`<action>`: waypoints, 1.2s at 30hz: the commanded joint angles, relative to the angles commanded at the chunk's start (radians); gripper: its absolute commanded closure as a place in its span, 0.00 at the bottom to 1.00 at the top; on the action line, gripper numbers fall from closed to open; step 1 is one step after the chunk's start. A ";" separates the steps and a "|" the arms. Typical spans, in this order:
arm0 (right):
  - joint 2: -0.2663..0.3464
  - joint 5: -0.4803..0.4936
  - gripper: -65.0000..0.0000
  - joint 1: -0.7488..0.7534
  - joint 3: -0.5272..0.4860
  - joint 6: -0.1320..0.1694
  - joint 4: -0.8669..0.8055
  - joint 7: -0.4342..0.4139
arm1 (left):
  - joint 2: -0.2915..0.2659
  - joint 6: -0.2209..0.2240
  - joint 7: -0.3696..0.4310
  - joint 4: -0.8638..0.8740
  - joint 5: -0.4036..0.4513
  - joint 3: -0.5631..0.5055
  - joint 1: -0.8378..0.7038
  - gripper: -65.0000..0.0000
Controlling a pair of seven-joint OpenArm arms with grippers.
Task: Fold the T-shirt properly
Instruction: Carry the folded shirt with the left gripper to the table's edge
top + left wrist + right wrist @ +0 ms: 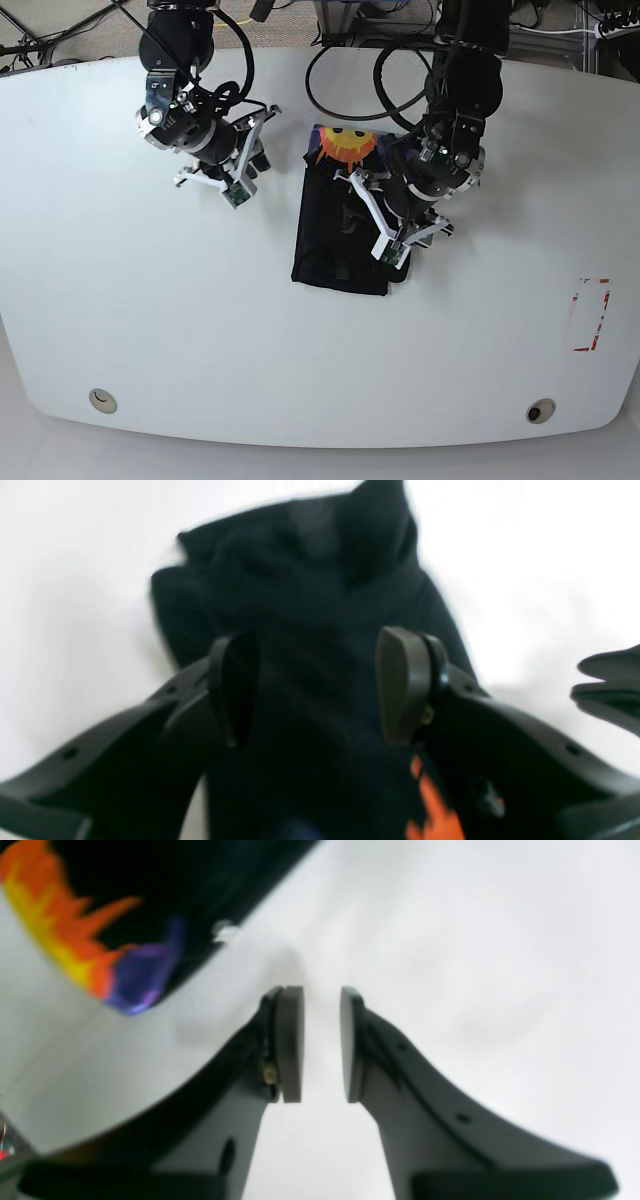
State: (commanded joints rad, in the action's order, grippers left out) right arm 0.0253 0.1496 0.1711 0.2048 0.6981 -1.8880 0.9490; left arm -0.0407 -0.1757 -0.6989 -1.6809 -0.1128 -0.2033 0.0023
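- Black T-shirt (325, 225) lies on the white bench (200, 330), near the middle of the base view, close to the arms' end.
- Shirt is folded into a longish, narrow shape, long sides running roughly up-down in the base view.
- Print (346, 145) in orange, yellow and purple sits at the shirt's end nearest the arm mounts.
- Opposite end looks a bit uneven, layer edges offset; small corner sticks out at lower right in base view.
- Left claw (320, 685) open, wide gap between fingers, right above the shirt; no fabric pinched. Contact with the cloth: cannot tell.
- Right claw (322, 1045) open too, narrower gap, nothing between the fingers; over bare bench, beside the shirt's printed end.
- Right wrist view: shirt at upper left, small white patch (225, 931) on its edge by the purple part.
- Left arm (455, 130) covers part of the shirt's right side in base view.
- Red broken outline (590, 315) on the bench, right side, well apart from the shirt.
- Round fittings at both near corners, left one (102, 401) and right one (541, 411).
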 joint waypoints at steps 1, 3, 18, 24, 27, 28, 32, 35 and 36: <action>0.000 0.000 0.82 0.000 0.021 0.000 0.000 0.000 | -0.008 0.014 0.032 0.012 0.000 -0.003 -0.003 0.46; 0.000 0.000 0.82 0.000 0.057 0.000 0.000 0.000 | -0.017 0.037 0.087 0.031 0.015 -0.035 -0.011 0.46; 0.002 0.000 0.82 -0.009 0.173 0.000 -0.003 0.000 | 0.038 0.189 0.290 0.319 0.198 -0.041 -0.012 0.46; 0.014 -0.002 0.82 -0.020 0.196 0.000 -0.008 0.000 | 0.238 0.074 0.288 0.319 0.196 0.066 -0.037 0.46; 0.023 -0.002 0.82 -0.021 0.210 0.000 -0.008 0.000 | 0.316 -0.051 0.288 0.321 0.199 0.189 -0.063 0.46; 0.023 -0.002 0.82 -0.021 0.210 0.000 -0.008 0.000 | 0.339 -0.091 0.288 0.322 0.201 0.232 -0.071 0.46; 0.029 -0.002 0.82 -0.031 0.209 0.000 -0.009 0.000 | 0.440 -0.235 0.295 0.391 0.203 0.382 -0.074 0.46; 0.040 -0.002 0.82 -0.026 0.210 0.000 -0.028 0.000 | 0.528 -0.298 0.295 0.459 0.201 0.474 -0.074 0.46; 0.040 -0.002 0.82 -0.026 0.212 0.000 -0.028 0.000 | 0.554 -0.316 0.296 0.482 0.199 0.505 -0.072 0.46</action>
State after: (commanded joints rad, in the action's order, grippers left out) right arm 0.0652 0.1481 0.1450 0.4166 0.6981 -1.9156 0.9490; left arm 0.5132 -0.4918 -0.4028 -1.1991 0.0867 0.3015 -0.0698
